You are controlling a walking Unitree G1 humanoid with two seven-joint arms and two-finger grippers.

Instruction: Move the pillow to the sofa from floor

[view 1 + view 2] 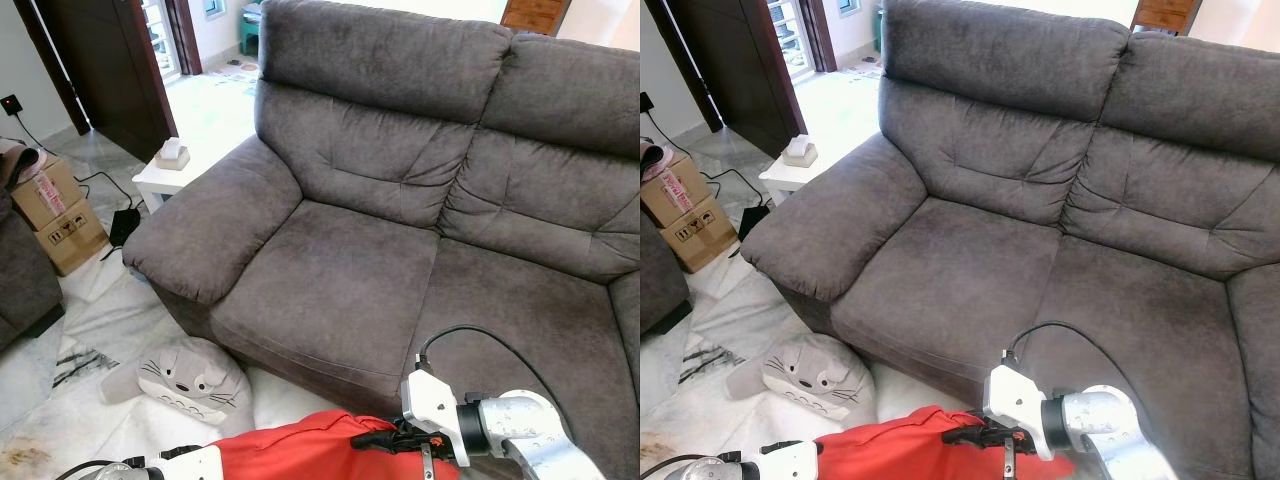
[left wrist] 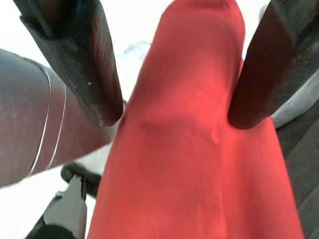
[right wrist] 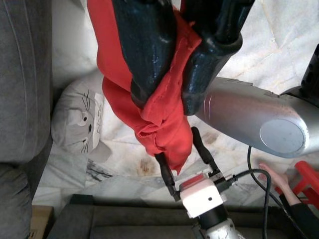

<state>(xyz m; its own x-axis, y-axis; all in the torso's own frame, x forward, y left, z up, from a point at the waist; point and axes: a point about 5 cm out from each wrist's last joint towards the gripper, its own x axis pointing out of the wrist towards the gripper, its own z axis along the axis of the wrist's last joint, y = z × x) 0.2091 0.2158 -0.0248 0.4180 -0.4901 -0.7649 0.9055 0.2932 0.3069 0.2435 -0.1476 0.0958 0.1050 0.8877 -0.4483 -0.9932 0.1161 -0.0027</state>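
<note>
Left eye view: a red pillow (image 1: 300,450) stretches between both arms just in front of the grey sofa (image 1: 400,260), its long axis running left to right, parallel to the seat edge. Only its right end is off the floor, so the lift looks under way; the next move calls for lifting it forward over the seat. A grey cat-faced cushion (image 1: 185,378) lies on the floor to the left.

Left wrist view: the left gripper (image 2: 169,112) has its fingers spread either side of the red fabric, touching but not pinching.

Right wrist view: the right gripper (image 3: 172,82) is clenched on a bunched end of the pillow.
</note>
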